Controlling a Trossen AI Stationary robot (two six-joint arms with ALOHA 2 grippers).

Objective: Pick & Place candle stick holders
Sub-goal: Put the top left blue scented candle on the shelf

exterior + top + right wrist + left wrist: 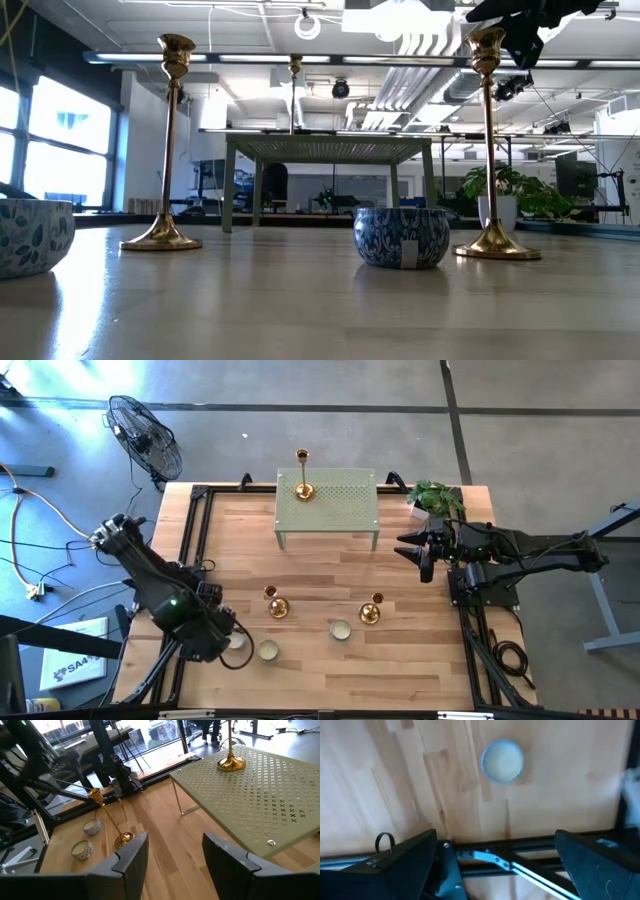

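High view, from above: wooden desk (320, 575) with a green perforated stand (328, 508) at upper centre; one gold candlestick (303, 488) upright on the stand's left part; a second candlestick (276, 605) on the desk at lower centre-left; a third candlestick (371, 611) at lower centre-right, well apart from the second. Three small bowls lie near them: one bowl (340, 630) just left of and below the third candlestick, the other two (267, 650) below the second. A potted plant (436, 498) stands at the desk's upper right corner.

Left gripper (209, 623) at lower left of the frame, over the desk's edge beside the lower bowls; jaws spread wide, nothing between them, as the left wrist view shows, with a pale round bowl (502, 761) ahead. Right gripper (410, 547) at the right, just right of the stand, below the plant; jaws partly apart and holding nothing, as the right wrist view shows; stand (260, 790) and its candlestick (230, 762) lie ahead.
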